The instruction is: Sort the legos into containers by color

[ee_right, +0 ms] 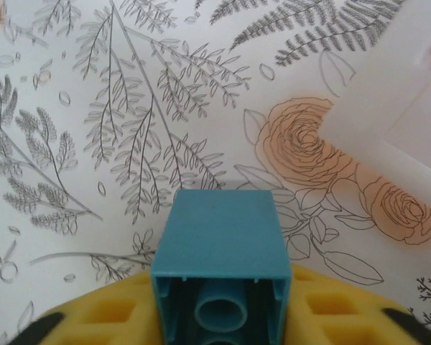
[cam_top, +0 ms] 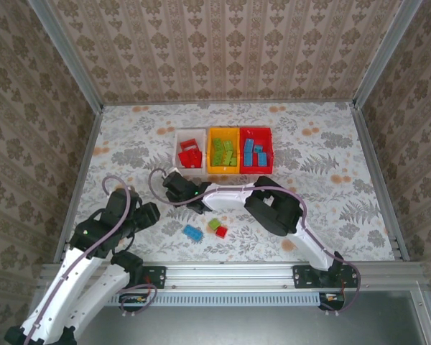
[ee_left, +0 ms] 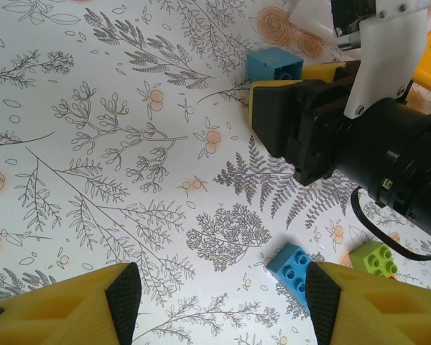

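Here, a blue lego is pinched beside the white bin

A blue lego (ee_right: 221, 244) is held pinched between the yellow fingers of the right gripper (cam_top: 174, 181), low over the flowered table (cam_top: 129, 144), just in front of the white bin (cam_top: 178, 147). From the right wrist view its smooth side and its hollow underside, with a round tube inside, are seen. Whether it touches the table cannot be told.

The three bins are set side by side at the middle of the table. Red legos (cam_top: 190, 154) are piled in the white bin, lime green legos (cam_top: 223, 152) in the yellow-orange bin (cam_top: 210, 151), and blue legos (cam_top: 254, 152) in the red bin (cam_top: 270, 151); this is made out from the top view.

Three loose bricks are left near the front edge: a second blue lego (cam_top: 193, 232), a green lego (cam_top: 214, 224) and a red lego (cam_top: 221, 232), the last two just beside each other.

The left gripper (ee_left: 223, 298) is held spread, with nothing between its fingers. From its wrist view the studs of the second blue lego and the green lego are seen, with the right gripper and its brick beyond.
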Robot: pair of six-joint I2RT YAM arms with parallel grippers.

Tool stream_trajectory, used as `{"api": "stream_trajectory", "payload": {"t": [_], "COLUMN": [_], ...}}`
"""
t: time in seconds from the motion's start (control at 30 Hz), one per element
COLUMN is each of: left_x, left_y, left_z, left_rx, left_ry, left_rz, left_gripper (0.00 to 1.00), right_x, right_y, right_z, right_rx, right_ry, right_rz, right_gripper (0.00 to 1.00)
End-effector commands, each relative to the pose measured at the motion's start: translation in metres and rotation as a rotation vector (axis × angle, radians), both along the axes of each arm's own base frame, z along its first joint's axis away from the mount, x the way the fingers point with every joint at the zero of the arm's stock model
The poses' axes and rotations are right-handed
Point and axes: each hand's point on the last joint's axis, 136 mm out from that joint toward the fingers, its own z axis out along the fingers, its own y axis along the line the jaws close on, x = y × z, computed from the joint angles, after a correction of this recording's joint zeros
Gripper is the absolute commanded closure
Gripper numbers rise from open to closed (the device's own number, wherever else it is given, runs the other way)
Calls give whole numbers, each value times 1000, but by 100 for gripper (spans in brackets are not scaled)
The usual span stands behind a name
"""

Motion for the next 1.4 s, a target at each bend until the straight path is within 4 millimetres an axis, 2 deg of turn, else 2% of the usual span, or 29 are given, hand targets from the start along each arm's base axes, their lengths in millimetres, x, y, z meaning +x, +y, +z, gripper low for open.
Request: {"api": "stream_trajectory", "payload": {"t": [0.0, 0.1, 0.17, 0.23, 0.33, 0.4, 0.5, 0.67, 0.77, 0.87, 1.0, 1.1, 1.23, 1.37], "left_x": [-2, 2, 5, 10, 20, 28, 40, 54, 59, 65, 69, 69, 62, 48], "left_y": [-2, -8, -14, -23, -39, -53, -84, -145, -175, -199, -218, -230, -238, -245], "left_z": [6, 5, 6, 9, 15, 20, 26, 25, 21, 13, 2, -6, -16, -24], "left_rx": [2, -7, -24, -49, -100, -130, -167, -143, -105, -81, -48, -18, 28, 74], "left_ry": [2, 6, 1, -9, -38, -63, -98, -107, -94, -84, -61, -51, -30, -9], "left_rz": [-36, -57, -80, -105, -149, -186, -278, -457, -539, -597, -646, -693, -753, -841], "left_gripper": [35, 35, 35, 35, 35, 35, 35, 35, 35, 35, 35, 34, 34, 33], "right_x": [-11, -13, -16, -21, -31, -36, -37, -15, 3, 25, 52, 67, 78, 79], "right_y": [-6, -7, -12, -22, -51, -76, -129, -241, -281, -299, -303, -303, -304, -310], "right_z": [-22, -5, 14, 35, 63, 78, 95, 107, 109, 106, 93, 76, 63, 53], "right_rx": [-72, -45, -13, 8, 24, 25, 16, -6, -5, 1, -5, -22, -46, -74], "right_ry": [52, 15, -19, -51, -96, -115, -123, -75, -42, 21, 104, 172, 227, 248], "right_rz": [43, 66, 75, 78, 56, 26, -69, -324, -409, -462, -513, -557, -598, -630], "right_gripper": [74, 79, 80, 81, 82, 82, 82, 81, 80, 79, 79, 79, 75, 65]}}
